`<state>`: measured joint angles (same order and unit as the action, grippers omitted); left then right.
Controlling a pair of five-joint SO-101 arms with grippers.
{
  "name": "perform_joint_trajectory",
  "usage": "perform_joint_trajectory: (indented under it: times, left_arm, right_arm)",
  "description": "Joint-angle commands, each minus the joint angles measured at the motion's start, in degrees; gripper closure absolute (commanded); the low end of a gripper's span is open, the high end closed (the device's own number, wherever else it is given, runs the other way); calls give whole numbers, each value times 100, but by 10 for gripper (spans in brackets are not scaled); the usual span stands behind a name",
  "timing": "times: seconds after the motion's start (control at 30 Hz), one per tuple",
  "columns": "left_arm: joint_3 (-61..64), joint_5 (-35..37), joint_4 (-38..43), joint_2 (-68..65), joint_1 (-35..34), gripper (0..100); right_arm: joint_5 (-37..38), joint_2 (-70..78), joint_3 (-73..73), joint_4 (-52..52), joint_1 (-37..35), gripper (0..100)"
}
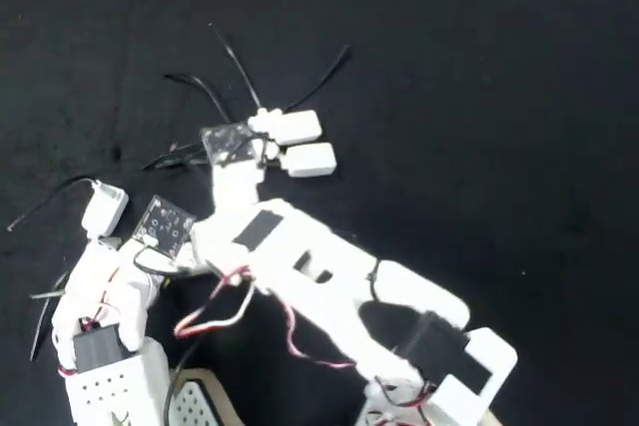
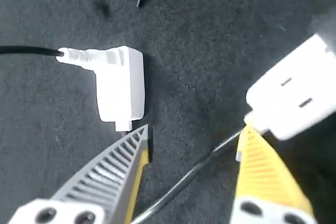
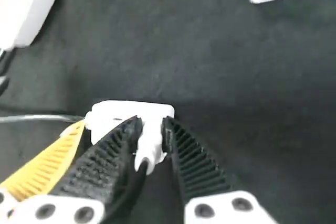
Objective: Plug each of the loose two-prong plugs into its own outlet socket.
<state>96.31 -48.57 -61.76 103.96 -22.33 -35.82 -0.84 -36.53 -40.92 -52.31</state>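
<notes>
The black table (image 1: 479,97) carries both arms' work. In the lower left of the high view, the left gripper (image 2: 194,129) has its fingers spread wide, one grey and one yellow. A white socket block with a plug (image 2: 121,87) already in it lies flat just beside the grey fingertip, and its black cable (image 2: 26,51) leads away from it. Just beside the yellow finger is a white socket block (image 2: 294,98), whose face shows two narrow slots. Near the middle of the high view, the right gripper (image 3: 151,124) pinches a second white plug (image 3: 152,115) between black ribbed fingers. A pair of white blocks (image 1: 293,128) lies side by side well beyond it, to the right. Whether the plastic carries print cannot be told.
</notes>
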Motion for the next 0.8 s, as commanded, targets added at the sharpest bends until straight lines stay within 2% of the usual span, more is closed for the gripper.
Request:
perform_joint_trajectory:
  times: [0.0,0.23,0.37,0.43,0.57,0.63,0.77]
  left_arm:
    - [101,-9,-44,35,-66,733]
    - [101,-9,-44,35,-75,733]
    - [101,-9,-44,35,-75,731]
    - [92,-9,-53,35,-75,729]
    - [40,-9,-264,35,-75,728]
    - [-75,-9,-457,35,-75,728]
    - [-374,-26,-853,35,-154,728]
  right_arm:
    - [105,541,-31,-167,-545,986]
    - [176,927,242,-132,-607,985]
    - [607,919,233,-149,-712,982]
    - [668,875,224,-202,-695,936]
    - [686,611,259,-598,-712,743]
    - [853,286,251,-826,-703,678]
    - [1468,-620,251,-1881,-703,688]
